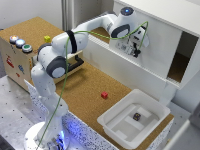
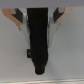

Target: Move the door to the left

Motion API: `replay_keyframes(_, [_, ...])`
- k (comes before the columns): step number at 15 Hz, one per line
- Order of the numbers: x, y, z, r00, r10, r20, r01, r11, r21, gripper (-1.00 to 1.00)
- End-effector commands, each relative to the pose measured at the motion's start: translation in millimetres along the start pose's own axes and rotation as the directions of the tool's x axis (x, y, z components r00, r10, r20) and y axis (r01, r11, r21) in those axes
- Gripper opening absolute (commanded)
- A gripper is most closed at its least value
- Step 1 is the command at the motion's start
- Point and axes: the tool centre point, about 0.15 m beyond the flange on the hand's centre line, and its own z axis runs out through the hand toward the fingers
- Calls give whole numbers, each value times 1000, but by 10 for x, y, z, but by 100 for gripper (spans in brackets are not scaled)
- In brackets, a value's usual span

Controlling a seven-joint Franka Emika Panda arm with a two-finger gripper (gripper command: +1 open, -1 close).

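Note:
The door (image 1: 156, 52) is a plain white panel covering the middle part of the white cabinet's front (image 1: 150, 12). A dark opening (image 1: 181, 56) shows to its right in the exterior view. My gripper (image 1: 135, 50) is at the door's left part, pointing at the panel. In the wrist view, the white door (image 2: 67, 60) fills the picture. A dark upright handle (image 2: 38, 42) stands between my two fingertips (image 2: 21, 21). My gripper (image 2: 39, 19) is open and straddles the handle, with a fingertip close on each side.
A white tray (image 1: 116, 116) holding a small dark block (image 1: 136, 116) sits at the cork table's near end. A red block (image 1: 104, 95) lies on the cork. A yellow block (image 1: 47, 38) and a wooden box with coloured buttons (image 1: 20, 43) are at the exterior view's left.

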Motion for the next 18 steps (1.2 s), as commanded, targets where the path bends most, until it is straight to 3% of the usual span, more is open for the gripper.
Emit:
replay_keyframes(1, [206, -386, 247, 1000, 2, 2, -2, 996, -85, -100])
replay_keyframes(18, [304, -984, 232, 998, -66, 5, 66, 992, -103, -100])
